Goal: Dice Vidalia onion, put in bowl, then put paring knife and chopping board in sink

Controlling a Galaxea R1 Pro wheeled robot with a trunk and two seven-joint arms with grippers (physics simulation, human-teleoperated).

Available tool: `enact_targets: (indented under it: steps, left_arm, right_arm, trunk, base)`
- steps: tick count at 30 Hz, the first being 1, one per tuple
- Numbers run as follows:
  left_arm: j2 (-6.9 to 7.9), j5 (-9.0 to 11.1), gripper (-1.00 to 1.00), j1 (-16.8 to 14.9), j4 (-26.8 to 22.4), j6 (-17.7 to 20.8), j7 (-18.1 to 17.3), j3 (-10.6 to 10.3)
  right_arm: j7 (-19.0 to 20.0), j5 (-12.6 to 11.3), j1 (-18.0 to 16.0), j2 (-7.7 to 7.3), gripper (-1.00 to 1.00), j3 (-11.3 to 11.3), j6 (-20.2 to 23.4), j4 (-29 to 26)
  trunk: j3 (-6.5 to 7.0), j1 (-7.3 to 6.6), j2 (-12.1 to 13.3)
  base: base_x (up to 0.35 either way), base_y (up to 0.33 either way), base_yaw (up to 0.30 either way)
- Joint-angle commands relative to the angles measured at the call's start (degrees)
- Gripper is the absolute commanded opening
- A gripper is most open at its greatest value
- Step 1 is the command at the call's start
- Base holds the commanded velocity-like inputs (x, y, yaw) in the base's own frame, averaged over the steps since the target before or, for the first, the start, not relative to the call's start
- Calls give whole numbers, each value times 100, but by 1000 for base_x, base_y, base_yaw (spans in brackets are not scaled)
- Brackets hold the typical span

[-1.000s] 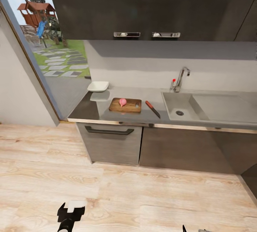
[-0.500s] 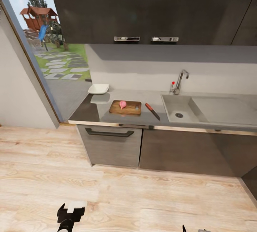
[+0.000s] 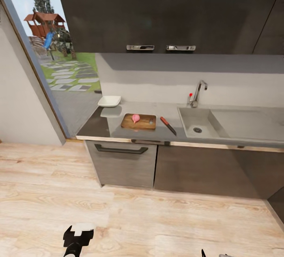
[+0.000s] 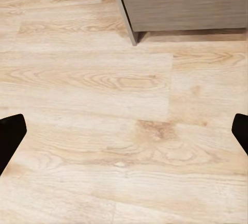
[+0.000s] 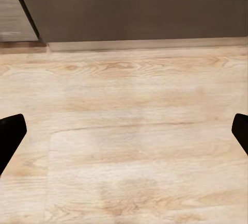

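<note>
Ahead, across a stretch of pale wooden floor (image 3: 157, 217), stands a grey countertop (image 3: 165, 134) over dark grey cabinets (image 3: 197, 170). On it lies a brown chopping board (image 3: 139, 122), and the small pinkish onion (image 3: 135, 118) sits on the board's middle. Just to the right of the board, flat on the counter, lies the paring knife (image 3: 168, 125) with its red handle pointing toward the wall. Behind the board's left end, near the counter's corner, rests the white bowl (image 3: 109, 101). To the right of the knife is the sink (image 3: 196, 122), its drain hole visible, with a curved tap (image 3: 196, 93) behind it. Dark wall cupboards (image 3: 165, 12) hang above. A glass door (image 3: 51, 59) on the left looks out on a garden.

Both arms hang low, well away from the counter. The left claw (image 4: 124, 136) is spread wide above bare floor, holding nothing. The right claw (image 5: 124, 133) is likewise spread wide over the floor, near the cabinet base.
</note>
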Motion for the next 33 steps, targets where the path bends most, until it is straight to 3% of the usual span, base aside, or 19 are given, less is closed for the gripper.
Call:
enact_targets:
  steps: [1,33]
  left_arm:
    - [-4,37,100,-8,20,-28,7,-49]
    - [-4,35,100,-7,20,56,4,-52]
  right_arm:
    - [-18,-40,-5,-4,100,48,-17,1]
    - [-22,-40,-5,-2,100,49,-18,1]
  trunk:
    - [-2,4,-11]
    - [286,4,-11]
  base:
    - [0,0,0]
    - [0,0,0]
